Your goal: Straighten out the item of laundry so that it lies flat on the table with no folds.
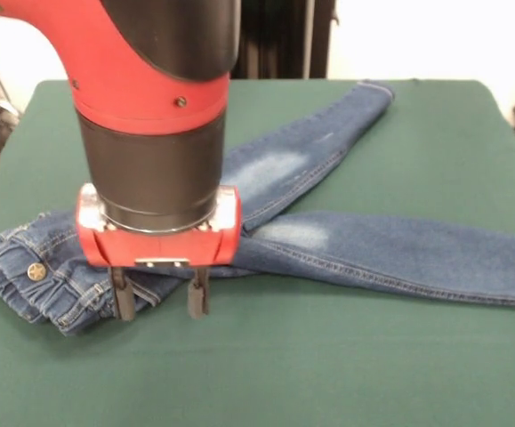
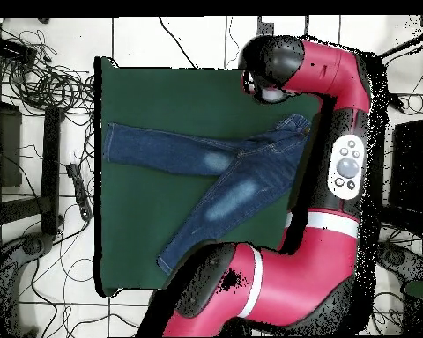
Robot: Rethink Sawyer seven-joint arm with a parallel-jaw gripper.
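Jeans flat on green table, waistband at 9 o'clock, legs splayed toward 1 and 3, tool fingers apart, empty, at waistband's near edge.

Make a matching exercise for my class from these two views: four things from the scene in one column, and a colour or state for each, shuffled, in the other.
Things:
1. jeans
2. table
3. gripper
4. brass button

Descriptions:
A. dark green covering
B. open, at the waistband
C. legs spread apart in a V
D. small and round, on the waistband

Pairs: 1-C, 2-A, 3-B, 4-D
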